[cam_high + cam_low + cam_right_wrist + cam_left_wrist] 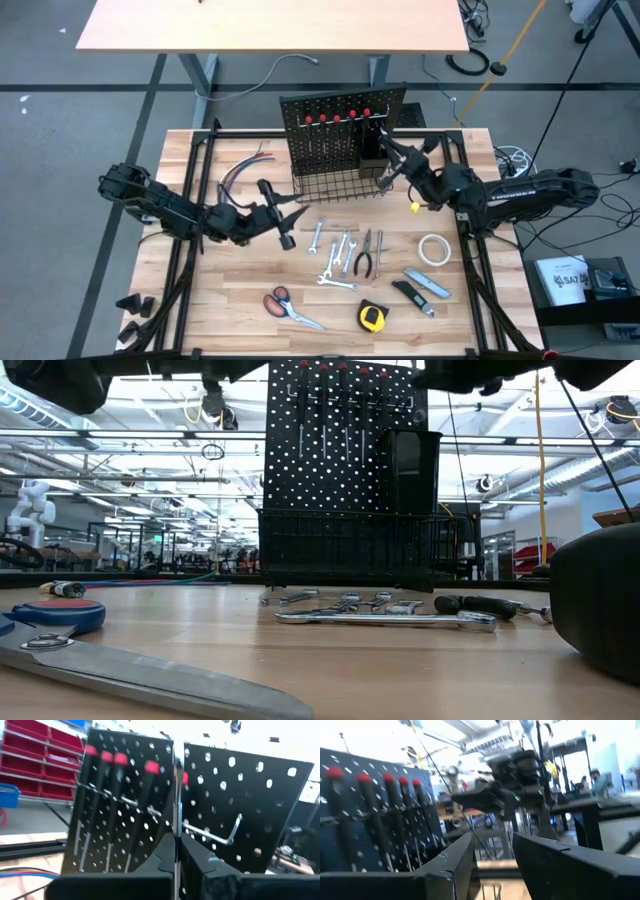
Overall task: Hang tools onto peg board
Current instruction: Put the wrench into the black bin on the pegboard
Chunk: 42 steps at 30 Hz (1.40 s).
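The black peg board [335,125] stands at the table's far middle with several red-topped screwdrivers [337,118] hanging on it and a wire basket [340,182] at its base. My right gripper [386,155] is beside the board's right part, shut on a thin silver tool [176,795] seen edge-on. A bare hook [220,837] sticks out of the board just beyond it. My left gripper [290,218] hovers open and empty, left of the basket. Wrenches [335,250], pliers [365,255], scissors [285,305], a tape measure [372,317], a utility knife [428,285] and a tape roll [433,250] lie flat on the table. My right gripper pinches the silver tool's lower part [176,851] between its two fingers. The fingers come from the table's right side, about level and tipped slightly up. The tool stands upright above the fingers, clear of the table, in front of the board's face.
A bundle of coloured wires [245,170] lies left of the peg board. A small black cup [372,150] sits on the board's right part. A second table [270,25] stands beyond the far edge. Bare wood shows at the table's near left.
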Each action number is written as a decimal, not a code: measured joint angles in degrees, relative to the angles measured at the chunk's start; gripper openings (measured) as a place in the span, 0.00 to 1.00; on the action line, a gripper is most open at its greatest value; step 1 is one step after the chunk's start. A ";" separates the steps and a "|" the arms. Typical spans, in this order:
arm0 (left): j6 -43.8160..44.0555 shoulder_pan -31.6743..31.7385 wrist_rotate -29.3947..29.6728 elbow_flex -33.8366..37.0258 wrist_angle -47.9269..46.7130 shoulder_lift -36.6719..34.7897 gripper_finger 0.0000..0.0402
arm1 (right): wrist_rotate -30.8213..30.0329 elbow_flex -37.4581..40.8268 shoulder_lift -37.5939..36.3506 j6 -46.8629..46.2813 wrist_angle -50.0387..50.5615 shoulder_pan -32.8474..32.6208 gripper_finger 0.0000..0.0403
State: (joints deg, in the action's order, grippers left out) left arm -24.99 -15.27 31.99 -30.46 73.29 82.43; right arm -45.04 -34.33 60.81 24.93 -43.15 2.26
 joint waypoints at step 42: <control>0.71 -0.13 -0.22 0.00 -4.04 0.04 0.37 | -4.68 -0.02 3.07 -10.78 10.39 1.54 0.17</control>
State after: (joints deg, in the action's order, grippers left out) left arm -24.27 -15.40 31.77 -30.46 69.25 82.48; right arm -49.71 -34.35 63.88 14.15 -32.76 3.79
